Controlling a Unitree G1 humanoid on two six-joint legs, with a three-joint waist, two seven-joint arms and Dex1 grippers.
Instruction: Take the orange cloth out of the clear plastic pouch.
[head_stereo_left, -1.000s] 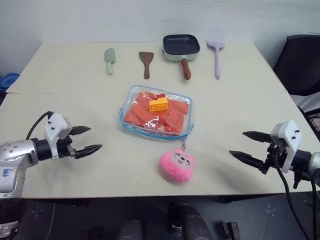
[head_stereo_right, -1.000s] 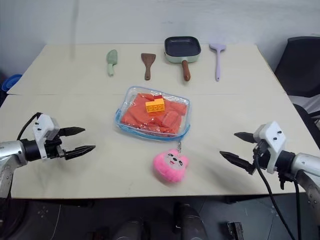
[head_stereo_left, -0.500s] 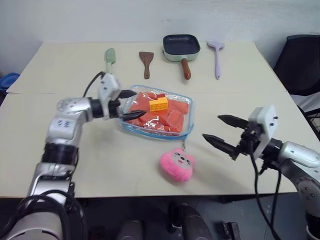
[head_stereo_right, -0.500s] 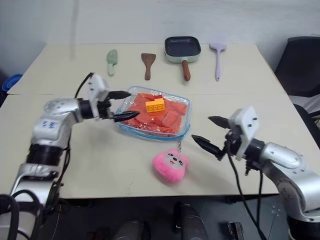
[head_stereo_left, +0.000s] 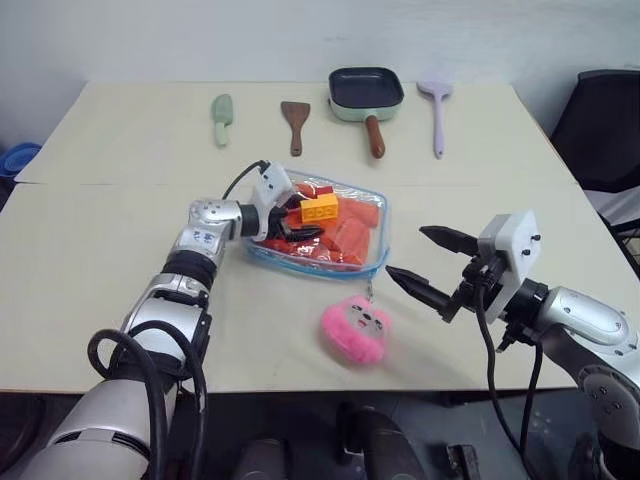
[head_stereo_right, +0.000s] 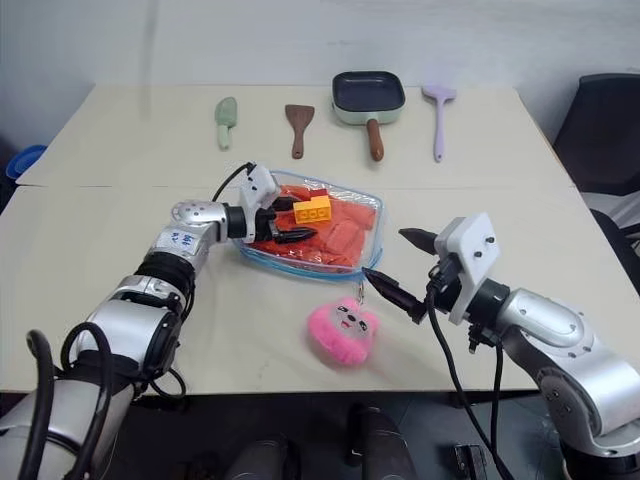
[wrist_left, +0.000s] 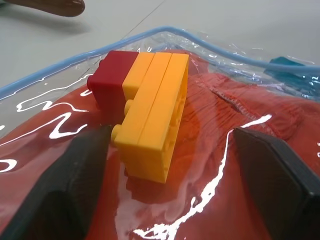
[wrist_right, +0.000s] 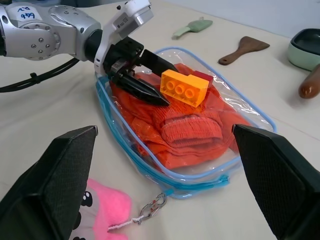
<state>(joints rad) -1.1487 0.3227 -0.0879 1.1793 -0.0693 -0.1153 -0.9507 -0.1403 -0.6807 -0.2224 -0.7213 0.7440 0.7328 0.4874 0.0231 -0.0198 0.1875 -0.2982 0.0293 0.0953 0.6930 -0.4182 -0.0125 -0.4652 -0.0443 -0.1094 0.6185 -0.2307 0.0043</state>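
Observation:
The clear plastic pouch (head_stereo_left: 374, 258) with light-blue trim lies flat mid-table, and the folded orange cloth (head_stereo_left: 347, 236) is inside it. A yellow brick (head_stereo_left: 319, 207) joined to a red brick (wrist_left: 109, 74) rests on top of the pouch. My left gripper (head_stereo_right: 289, 222) is open over the pouch's left part, one finger on each side of the brick and pressing the plastic. My right gripper (head_stereo_left: 408, 252) is open, well above the table to the right of the pouch. A pink plush charm (head_stereo_left: 355, 328) lies in front, clipped to the pouch.
Along the far edge lie a green spatula (head_stereo_left: 221, 118), a brown spatula (head_stereo_left: 294, 125), a small pan (head_stereo_left: 365, 95) and a purple spatula (head_stereo_left: 437, 110). A black chair (head_stereo_left: 605, 130) stands at the right of the table.
My left arm swung from the table's left side onto the pouch, its fingers now astride the brick and slightly narrower. My right gripper moved left toward the pouch, still open.

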